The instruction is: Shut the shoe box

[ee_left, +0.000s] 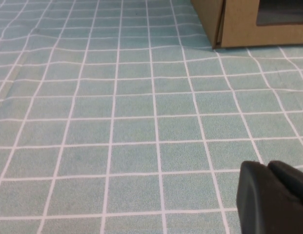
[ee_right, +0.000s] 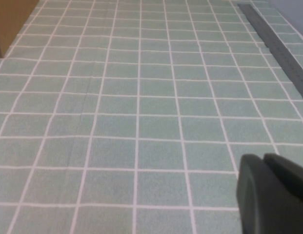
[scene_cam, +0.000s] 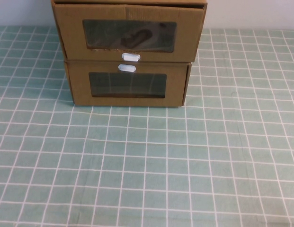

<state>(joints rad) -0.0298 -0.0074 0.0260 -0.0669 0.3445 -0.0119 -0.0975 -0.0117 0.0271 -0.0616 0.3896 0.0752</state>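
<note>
Currently you are facing the upper shoe box (scene_cam: 129,33), protruding atop the lower box (scene_cam: 128,84) at the back of the table; the left gripper (ee_left: 273,202) and right gripper (ee_right: 273,197) are idling low, seemingly clenched.

- shoe box (scene_cam: 128,38): brown cardboard, white pull tab (scene_cam: 130,56)
- tabletop (scene_cam: 147,161): pale green, white grid
- left pincer (ee_left: 274,200) and right pincer (ee_right: 273,195): black

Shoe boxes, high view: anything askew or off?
The upper shoe box overhangs the lower box, its front sitting proud rather than flush. Its lower window edge looks ragged. Left gripper and right gripper sit low over the tablecloth, away from both.
</note>
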